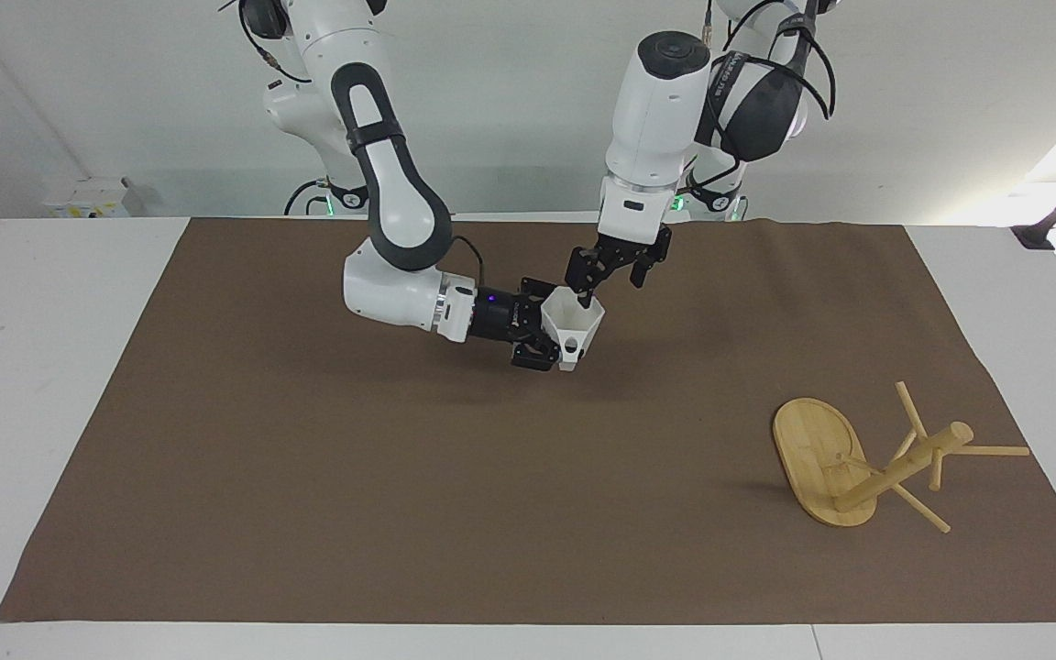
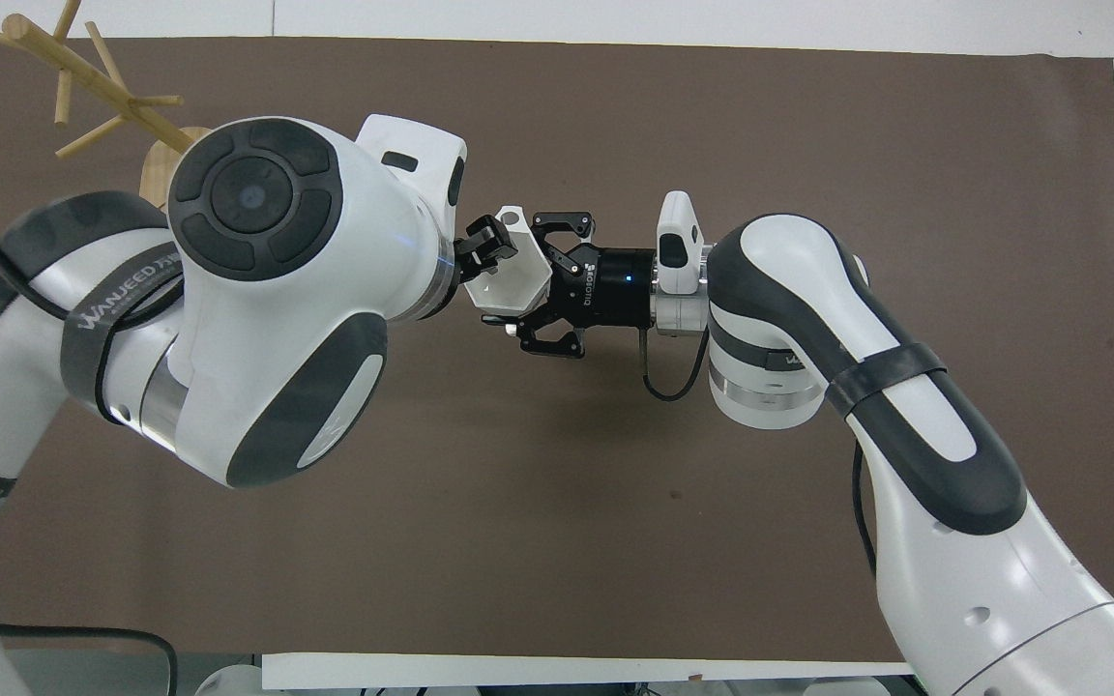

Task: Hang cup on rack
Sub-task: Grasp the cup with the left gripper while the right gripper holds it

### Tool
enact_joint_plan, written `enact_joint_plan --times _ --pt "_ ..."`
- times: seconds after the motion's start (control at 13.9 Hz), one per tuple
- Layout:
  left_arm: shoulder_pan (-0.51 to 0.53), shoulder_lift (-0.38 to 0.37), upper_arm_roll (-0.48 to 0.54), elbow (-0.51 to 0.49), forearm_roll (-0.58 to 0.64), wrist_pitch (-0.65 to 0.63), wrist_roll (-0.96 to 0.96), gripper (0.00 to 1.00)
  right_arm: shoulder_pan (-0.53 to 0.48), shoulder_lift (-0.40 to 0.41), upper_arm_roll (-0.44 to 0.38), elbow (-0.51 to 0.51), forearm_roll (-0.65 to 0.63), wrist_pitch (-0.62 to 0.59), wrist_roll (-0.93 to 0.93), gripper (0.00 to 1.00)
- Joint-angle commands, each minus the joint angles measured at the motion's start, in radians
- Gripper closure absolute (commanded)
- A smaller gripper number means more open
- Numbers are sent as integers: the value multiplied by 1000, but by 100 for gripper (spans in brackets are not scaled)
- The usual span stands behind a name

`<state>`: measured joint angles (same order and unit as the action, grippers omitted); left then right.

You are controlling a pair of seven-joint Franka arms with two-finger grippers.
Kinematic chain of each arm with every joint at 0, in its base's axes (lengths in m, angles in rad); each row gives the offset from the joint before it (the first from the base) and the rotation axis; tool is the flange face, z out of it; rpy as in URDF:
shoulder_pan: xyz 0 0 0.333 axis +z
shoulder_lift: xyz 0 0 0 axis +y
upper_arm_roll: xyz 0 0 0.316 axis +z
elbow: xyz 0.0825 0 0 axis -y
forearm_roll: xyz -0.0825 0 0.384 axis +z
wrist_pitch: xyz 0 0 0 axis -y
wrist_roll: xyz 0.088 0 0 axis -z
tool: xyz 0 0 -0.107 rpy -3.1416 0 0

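The white faceted cup (image 1: 580, 321) (image 2: 511, 282) hangs above the middle of the brown mat, mouth tilted upward. My right gripper (image 1: 554, 328) (image 2: 533, 280) is shut on its base end from the side. My left gripper (image 1: 610, 286) reaches down to the cup's rim and is open, with one fingertip (image 1: 584, 297) (image 2: 489, 242) at or just inside the rim. The bamboo rack (image 1: 895, 467) (image 2: 83, 72) stands on its oval base (image 1: 812, 449) toward the left arm's end of the table, farther from the robots than the cup. No gripper is near it.
A brown mat (image 1: 400, 504) covers most of the white table (image 1: 33, 412). In the overhead view the left arm's bulk (image 2: 257, 290) hides most of the rack's base and the mat under it.
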<state>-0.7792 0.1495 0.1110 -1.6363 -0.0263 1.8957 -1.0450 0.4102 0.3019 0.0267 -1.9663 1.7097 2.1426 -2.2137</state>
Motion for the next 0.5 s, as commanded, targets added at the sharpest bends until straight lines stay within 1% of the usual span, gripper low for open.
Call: enact_joint_plan --times 0.0,0.07,0.43 --pt "-20 -7 13 -31 -18 25 -16 58 9 -12 -1 -6 28 8 17 65" --pt "-37 -5 15 -37 -30 26 -39 100 9 -12 -1 -6 36 8 17 65" --pt "-38 5 13 -37 -30 33 -62 100 10 -12 -1 -6 48 36 16 64"
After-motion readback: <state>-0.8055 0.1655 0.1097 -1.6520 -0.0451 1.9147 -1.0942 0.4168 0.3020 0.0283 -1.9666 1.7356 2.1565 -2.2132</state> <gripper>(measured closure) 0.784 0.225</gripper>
